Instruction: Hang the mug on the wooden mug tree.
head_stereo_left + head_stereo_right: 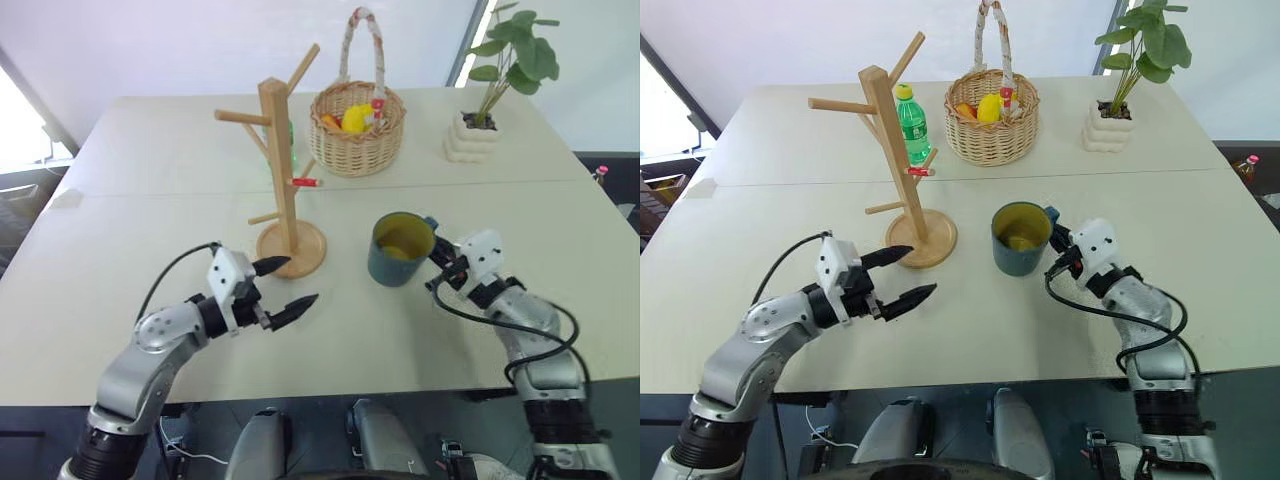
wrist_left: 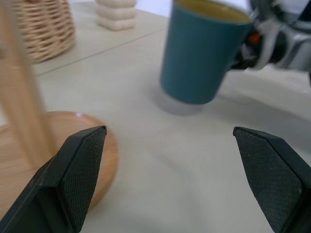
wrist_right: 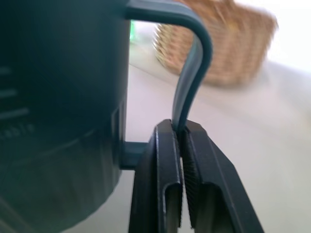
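Mug (image 1: 400, 250): ceramic, matt teal outside, smoother olive inside. Mug tree (image 1: 287, 200): bare light wood, satin. Basket (image 1: 357, 130) at the tree's 1 o'clock: rough woven wicker. Table (image 1: 150, 250): smooth matt, probably laminate. Left gripper (image 2: 170, 179) pads (image 2: 82, 170): black, fine-textured.

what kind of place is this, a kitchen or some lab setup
Probably a staged test room, not a kitchen: a plain pale table by a window, set with a wicker basket of fruit, a light wooden mug tree and a potted plant.
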### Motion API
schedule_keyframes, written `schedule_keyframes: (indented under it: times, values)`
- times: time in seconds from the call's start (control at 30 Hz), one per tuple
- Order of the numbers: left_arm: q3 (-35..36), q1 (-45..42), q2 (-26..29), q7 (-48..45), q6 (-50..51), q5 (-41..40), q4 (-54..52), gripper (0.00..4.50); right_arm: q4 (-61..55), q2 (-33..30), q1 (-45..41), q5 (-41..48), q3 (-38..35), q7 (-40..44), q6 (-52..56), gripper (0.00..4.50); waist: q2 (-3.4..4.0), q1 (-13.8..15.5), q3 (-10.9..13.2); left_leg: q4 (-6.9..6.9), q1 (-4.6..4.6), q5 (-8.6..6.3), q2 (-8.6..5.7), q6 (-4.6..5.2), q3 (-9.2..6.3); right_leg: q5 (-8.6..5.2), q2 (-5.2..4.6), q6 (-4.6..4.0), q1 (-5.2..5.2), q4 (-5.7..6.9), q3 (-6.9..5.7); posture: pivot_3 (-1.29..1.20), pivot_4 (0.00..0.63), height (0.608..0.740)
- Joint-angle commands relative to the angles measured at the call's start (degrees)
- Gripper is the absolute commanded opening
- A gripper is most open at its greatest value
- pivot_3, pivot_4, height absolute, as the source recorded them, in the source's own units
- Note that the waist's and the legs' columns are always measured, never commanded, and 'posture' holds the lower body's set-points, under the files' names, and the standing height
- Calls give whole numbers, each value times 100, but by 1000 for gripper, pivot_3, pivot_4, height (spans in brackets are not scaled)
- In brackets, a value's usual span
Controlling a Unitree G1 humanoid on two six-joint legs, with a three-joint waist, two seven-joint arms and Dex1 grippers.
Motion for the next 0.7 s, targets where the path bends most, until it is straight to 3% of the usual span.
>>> schedule_keyframes:
  times: [0.03, 0.47, 0.7]
  values:
    - [456, -20, 110, -41, -165, -155, 23, 4500, -977, -449, -597, -111, 214, 425, 271, 100, -4, -6, 1, 0, 0, 0, 1, 0, -2, 0, 2, 0, 0, 0, -1, 0, 150, 740]
    - [944, -13, 342, -205, -227, -284, 10, 4500, -1487, -382, -2029, -348, 1007, 549, 1247, 100, -13, 24, 1, 1, -11, 0, -4, 0, -6, 0, -11, 0, -1, -14, -5, 0, 150, 740]
    - [1382, -12, 412, -219, 104, -1001, -218, 4500, -1269, -98, -2559, -736, 1344, 387, 1447, 100, -13, 14, 1, 0, -10, 0, -1, 0, -6, 0, -10, -1, -5, -10, -6, 0, 150, 740]
